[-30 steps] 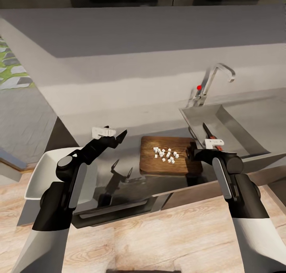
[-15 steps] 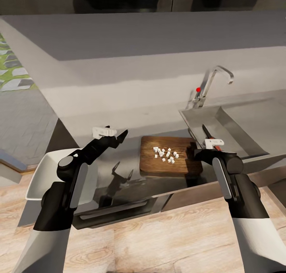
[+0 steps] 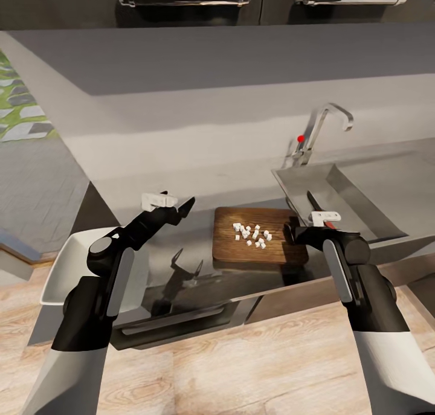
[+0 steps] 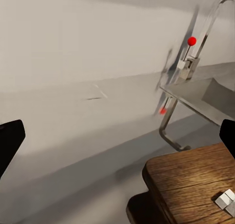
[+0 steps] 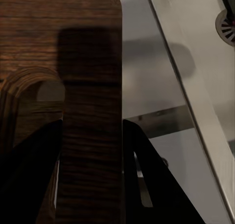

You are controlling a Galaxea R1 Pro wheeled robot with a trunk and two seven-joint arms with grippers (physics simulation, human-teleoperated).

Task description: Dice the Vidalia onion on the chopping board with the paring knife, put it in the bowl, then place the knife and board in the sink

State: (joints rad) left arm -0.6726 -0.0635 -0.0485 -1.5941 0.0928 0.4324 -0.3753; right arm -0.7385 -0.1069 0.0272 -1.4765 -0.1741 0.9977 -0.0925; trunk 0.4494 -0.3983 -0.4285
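The dark wooden chopping board (image 3: 260, 250) is held just above the grey countertop (image 3: 181, 173) just left of the sink (image 3: 356, 191). Diced onion (image 3: 251, 234) sits on it as several small white cubes. My right gripper (image 3: 290, 233) is at the board's right end; in the right wrist view its fingers (image 5: 147, 175) clamp the strip of chopping board (image 5: 90, 136) beside the handle slot. The paring knife (image 3: 315, 205) lies in the sink by its left wall. My left gripper (image 3: 179, 205) hovers wide open left of the board, holding nothing. The white bowl (image 3: 60, 261) sits far left, partly behind my left arm.
A chrome faucet (image 3: 320, 125) with a red knob (image 3: 301, 138) stands behind the sink. The left wrist view looks at the board's corner (image 4: 196, 185), onion cubes (image 4: 225, 200) and the faucet (image 4: 196, 53). A grey wall rises behind the counter; wood floor lies below its front edge.
Only the background has slid down slightly, so my body has moved. Both arms, the board and the onion pieces have moved with it; the knife stays where it was.
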